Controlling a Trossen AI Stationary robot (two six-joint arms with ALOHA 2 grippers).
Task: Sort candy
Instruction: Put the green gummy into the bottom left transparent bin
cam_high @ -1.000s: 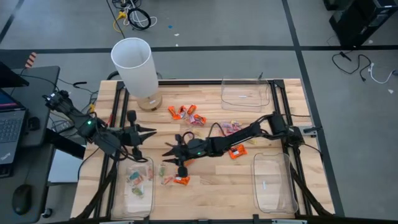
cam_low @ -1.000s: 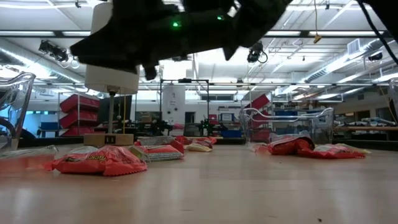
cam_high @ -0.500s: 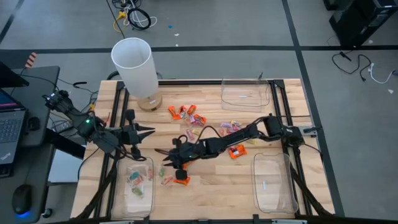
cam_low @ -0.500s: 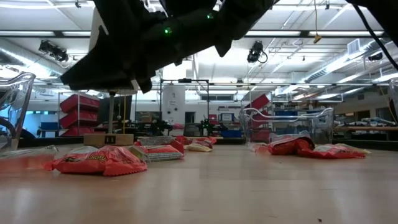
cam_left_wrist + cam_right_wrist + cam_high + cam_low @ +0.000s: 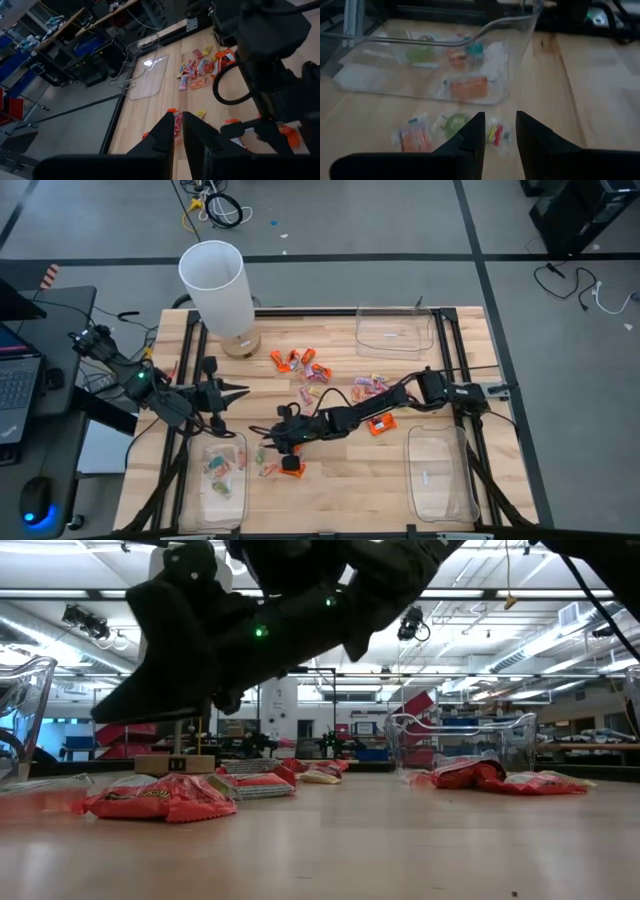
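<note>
Step in hand: pick one loose sweet from the group beside the filled tray (image 5: 228, 502).

1. Tool state. My right gripper (image 5: 500, 120) is released: its two fingers stand apart with bare table between them, and nothing is held. It hangs low over the table just beside the tray's long wall, on the side away from the left arm.
2. Where the work lies. Three pieces of candy sit directly ahead of my fingers, close to that wall: a pink-and-yellow sweet (image 5: 496, 134) nearest the gap, a green one (image 5: 452, 123) next to it, and an orange one (image 5: 412, 137) furthest along. More candy (image 5: 300, 362) lies scattered well away from the tray, toward the far side of the table.
3. Recommended method. I judge the pink-and-yellow sweet the easiest target. I should centre the gap over it alone, so that neither finger traps the green neighbour, then come straight down until the tips nearly meet the wood before closing.
4. Caution. The wrappers look slippery and flat, so a grip across the body should hold better than one on a twisted end. The tray wall is close; I should keep the outer finger off it.
5. My left gripper (image 5: 235, 392) waits off the tray's far short end.
</note>
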